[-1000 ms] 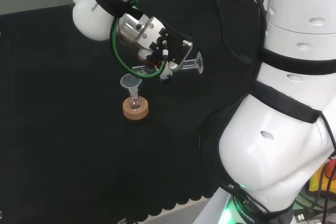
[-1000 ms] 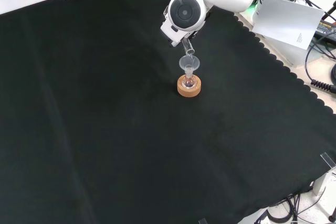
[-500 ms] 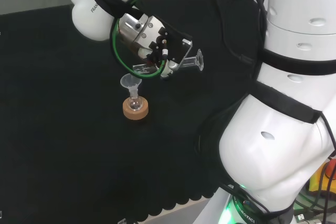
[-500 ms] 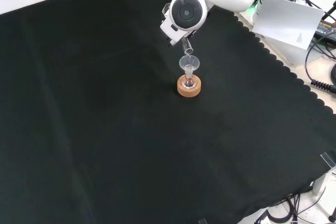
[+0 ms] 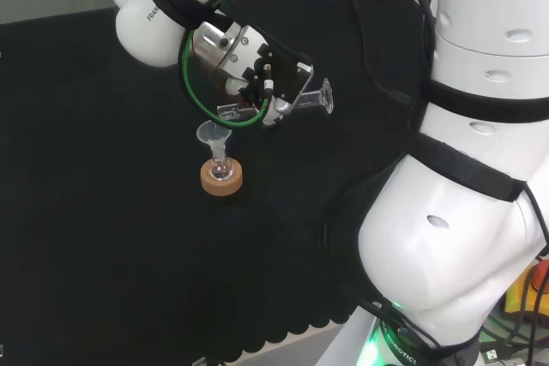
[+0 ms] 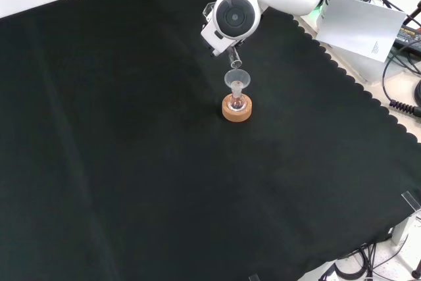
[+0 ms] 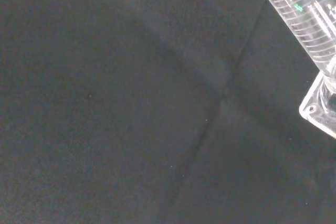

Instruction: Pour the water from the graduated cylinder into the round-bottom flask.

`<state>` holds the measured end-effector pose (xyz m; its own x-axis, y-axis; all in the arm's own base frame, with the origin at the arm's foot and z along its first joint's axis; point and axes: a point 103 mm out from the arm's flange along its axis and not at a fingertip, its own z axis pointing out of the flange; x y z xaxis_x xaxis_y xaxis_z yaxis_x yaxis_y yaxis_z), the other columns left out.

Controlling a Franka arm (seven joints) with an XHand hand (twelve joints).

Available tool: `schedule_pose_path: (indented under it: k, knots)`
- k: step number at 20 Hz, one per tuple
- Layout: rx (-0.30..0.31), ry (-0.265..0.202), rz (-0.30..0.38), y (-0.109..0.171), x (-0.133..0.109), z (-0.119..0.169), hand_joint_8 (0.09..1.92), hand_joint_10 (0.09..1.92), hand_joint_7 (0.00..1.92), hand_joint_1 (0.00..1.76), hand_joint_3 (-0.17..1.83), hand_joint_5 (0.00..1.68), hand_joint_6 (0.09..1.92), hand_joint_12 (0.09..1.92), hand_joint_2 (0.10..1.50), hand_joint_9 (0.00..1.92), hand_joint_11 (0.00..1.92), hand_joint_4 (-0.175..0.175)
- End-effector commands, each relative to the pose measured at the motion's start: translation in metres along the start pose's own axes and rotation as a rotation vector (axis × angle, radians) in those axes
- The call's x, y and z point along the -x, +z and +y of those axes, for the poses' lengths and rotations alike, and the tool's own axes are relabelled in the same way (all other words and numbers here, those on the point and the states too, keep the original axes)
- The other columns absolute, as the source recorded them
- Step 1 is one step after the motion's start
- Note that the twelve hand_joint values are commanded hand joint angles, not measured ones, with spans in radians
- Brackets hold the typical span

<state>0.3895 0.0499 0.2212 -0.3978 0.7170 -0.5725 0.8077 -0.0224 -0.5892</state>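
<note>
The hand (image 5: 273, 81) is shut on a clear graduated cylinder (image 5: 300, 102), which lies almost level above the cloth. Its square foot (image 5: 324, 99) points right in the head view, and its mouth (image 5: 226, 112) hangs just above a clear funnel (image 5: 213, 135). The funnel sits in the neck of a small round-bottom flask (image 5: 220, 169) that stands on a cork ring (image 5: 221, 181). In the front view the arm's grey-capped link (image 6: 231, 16) stands before the hand, with the cylinder's mouth (image 6: 235, 62) over the funnel (image 6: 237, 81), flask (image 6: 237, 101) and cork ring (image 6: 237, 112). The wrist view has the cylinder's marked wall (image 7: 302, 14) and foot (image 7: 321, 106).
The arm's own big white links (image 5: 463, 212) stand at the head view's right. The cloth's scalloped edge (image 6: 342, 74) runs down the front view's right, with a white sheet (image 6: 358, 27) and cables (image 6: 402, 90) beyond it.
The hand with the cylinder has crept slightly up in the head view. Funnel, flask and cork ring stand as before.
</note>
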Motion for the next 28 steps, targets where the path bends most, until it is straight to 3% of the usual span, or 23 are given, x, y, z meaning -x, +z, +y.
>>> schedule_pose_path:
  k: [1, 21, 28]
  knots:
    - [0.0, 0.004, -0.007, 0.0002, 0.0001, -0.0001, 0.23, 0.09, 1.32, 1.13, -0.01, 1.01, 0.98, 0.72, 1.11, 1.45, 1.29, -0.091]
    - [0.014, 0.002, 0.009, 0.0009, -0.0025, 0.0029, 0.22, 0.09, 1.32, 1.13, -0.01, 1.01, 0.98, 0.72, 1.11, 1.45, 1.29, -0.091]
    - [0.093, -0.038, 0.105, 0.0055, 0.0006, 0.0058, 0.22, 0.09, 1.33, 1.13, -0.01, 1.01, 0.98, 0.72, 1.11, 1.45, 1.29, -0.092]
